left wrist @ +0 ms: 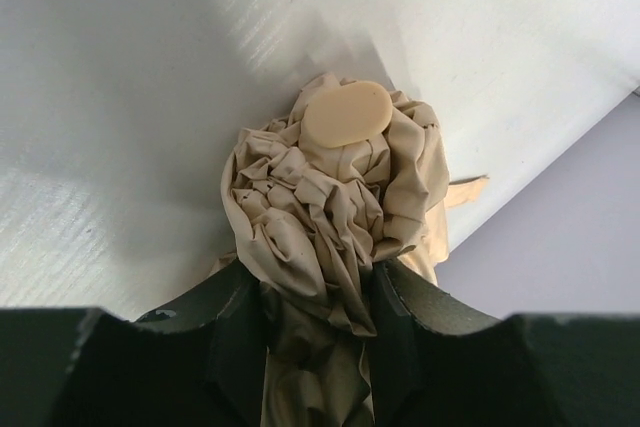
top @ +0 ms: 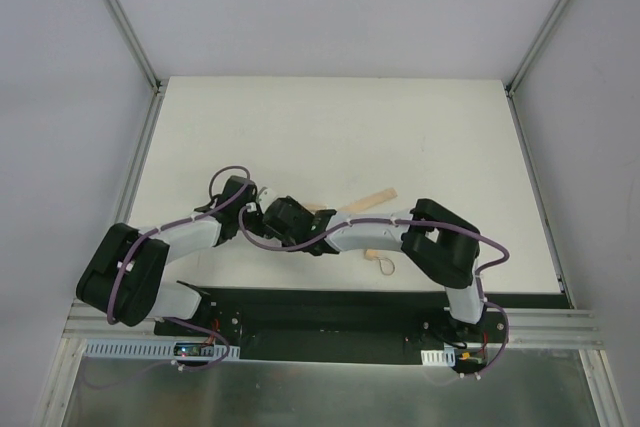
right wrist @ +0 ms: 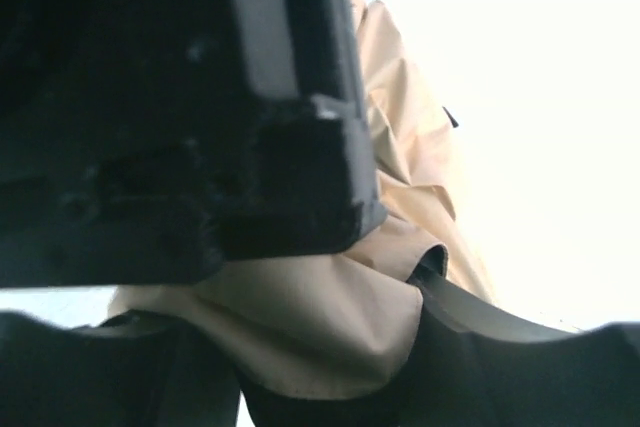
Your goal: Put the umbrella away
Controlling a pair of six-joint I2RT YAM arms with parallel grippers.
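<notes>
White table (top: 330, 127), grey walls (top: 60, 97). Beige crumpled-fabric compact umbrella (left wrist: 330, 197) located mid-table, toward the near edge. Left claw (left wrist: 320, 292) clamped on its bunched canopy. Right claw (right wrist: 330, 347) against the fabric; whether it grips cannot be told

left arm (top: 185, 237), right arm (top: 372, 234): white links, black joints | purple cables (top: 240, 209) | white cable ties (top: 129, 265)

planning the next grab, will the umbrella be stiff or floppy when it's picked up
Likely floppy outside: the umbrella fabric sits in loose crumpled folds where the left gripper pinches it, so cloth may slide or sag. The round end cap looks hard and smooth, hinting at a stiff core, perhaps slippery.
</notes>
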